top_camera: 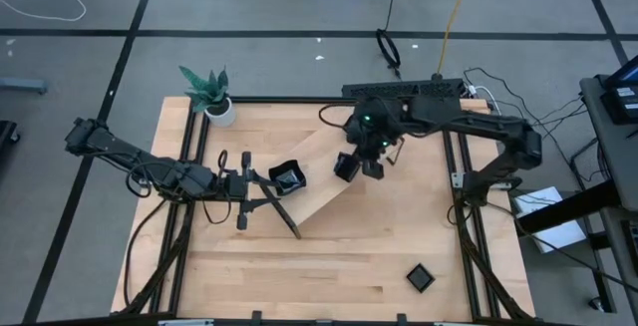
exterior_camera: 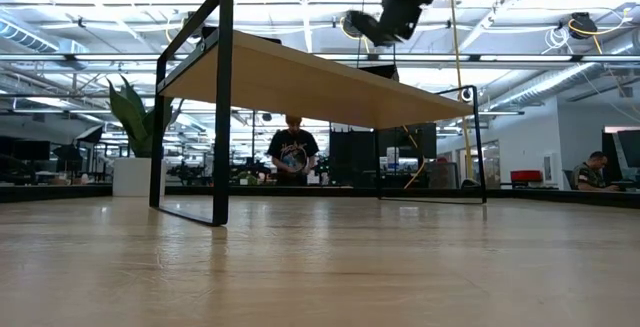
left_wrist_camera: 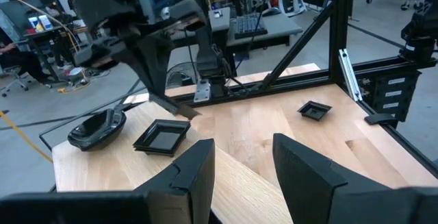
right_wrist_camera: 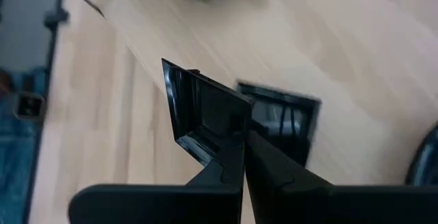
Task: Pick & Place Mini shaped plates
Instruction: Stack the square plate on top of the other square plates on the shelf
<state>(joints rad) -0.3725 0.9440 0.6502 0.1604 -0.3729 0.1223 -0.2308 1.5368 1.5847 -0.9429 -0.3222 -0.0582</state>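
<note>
Two mini shaped plates lie on the pale wooden tray (top_camera: 329,181), which stands raised on its black end rails (exterior_camera: 222,117): a rounded dish (left_wrist_camera: 96,128) and a square plate (left_wrist_camera: 161,136). My right gripper (right_wrist_camera: 241,138) hangs above the tray's middle, shut on another black square plate (right_wrist_camera: 205,114). A further square plate (top_camera: 420,277) rests flat on the table near its front right. My left gripper (left_wrist_camera: 239,162) stays at the tray's left end, its fingers apart with only the tray's wood showing between them. My right gripper pinches the square plate by its rim (right_wrist_camera: 236,127) between its two shut fingers. The fingers slant down from the table's far right. The plate stands tilted on edge in the hold, lifted clear above the tray and the square plate (right_wrist_camera: 280,125) lying there.
A potted plant (top_camera: 211,97) stands at the table's far left corner. Black frame bars (top_camera: 454,166) run along the table's right side. Beyond the table a person (exterior_camera: 292,152) stands in the room. Bare table lies in front of the tray.
</note>
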